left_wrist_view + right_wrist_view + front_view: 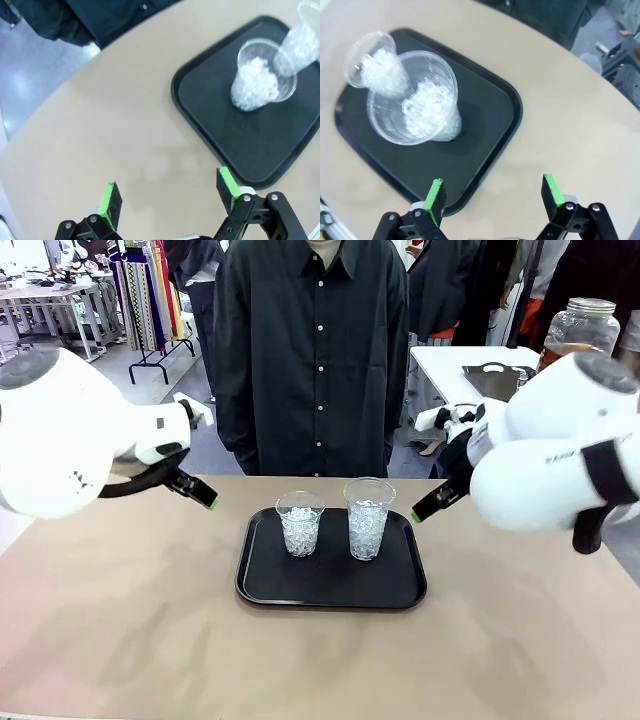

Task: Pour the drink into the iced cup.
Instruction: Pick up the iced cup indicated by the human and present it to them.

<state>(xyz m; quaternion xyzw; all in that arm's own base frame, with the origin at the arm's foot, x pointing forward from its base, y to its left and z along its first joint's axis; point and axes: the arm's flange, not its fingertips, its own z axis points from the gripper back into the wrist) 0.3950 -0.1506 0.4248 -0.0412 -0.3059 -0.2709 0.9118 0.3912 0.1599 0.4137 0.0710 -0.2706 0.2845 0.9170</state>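
Ice sits in both clear plastic cups on the black tray (262, 590) at the middle of the tan table (110, 640). The shorter iced cup (300, 525) is on my left and the taller iced cup (368, 520) is just beside it on my right. Both stand upright, with a small gap between them as I see it from the front camera. The drink (562, 348), an amber-brown liquid, is well apart from them. It is in a large clear glass jar (588, 328) with a metal lid, standing on a white side table (450, 365) beyond the far right of my table and partly hidden by my right arm. My left gripper (167, 181) hangs above bare tabletop off the tray's left side, its green-padded jaws spread wide with nothing between them. My right gripper (493, 180) hangs near the tray's right edge, likewise wide open and empty. A person in a dark button-up shirt (310, 350) stands at the far edge of the table, directly behind the tray.
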